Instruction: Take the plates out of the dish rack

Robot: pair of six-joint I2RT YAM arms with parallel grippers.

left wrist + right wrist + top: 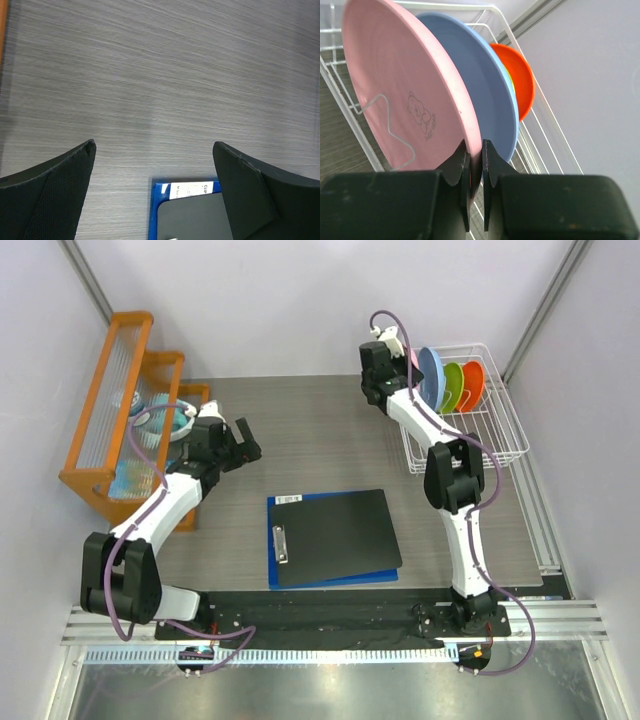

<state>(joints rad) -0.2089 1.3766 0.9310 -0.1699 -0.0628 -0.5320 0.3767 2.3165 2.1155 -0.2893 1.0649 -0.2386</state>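
The white wire dish rack (500,435) stands at the back right with plates upright in it. The pink plate (405,85) is the nearest one to the wrist camera, then the light blue plate (487,85), a sliver of the green plate (510,82) and the orange plate (522,80). From above the blue (432,375), green (453,386) and orange (473,382) plates show in a row. My right gripper (475,150) is shut on the pink plate's rim. My left gripper (155,150) hangs open over the table, holding nothing.
A black clipboard on a blue one (335,537) lies mid-table; its corner (161,200) shows under the left gripper. An orange stepped shelf rack (120,405) with dishes stands at the far left. Walls close in on both sides.
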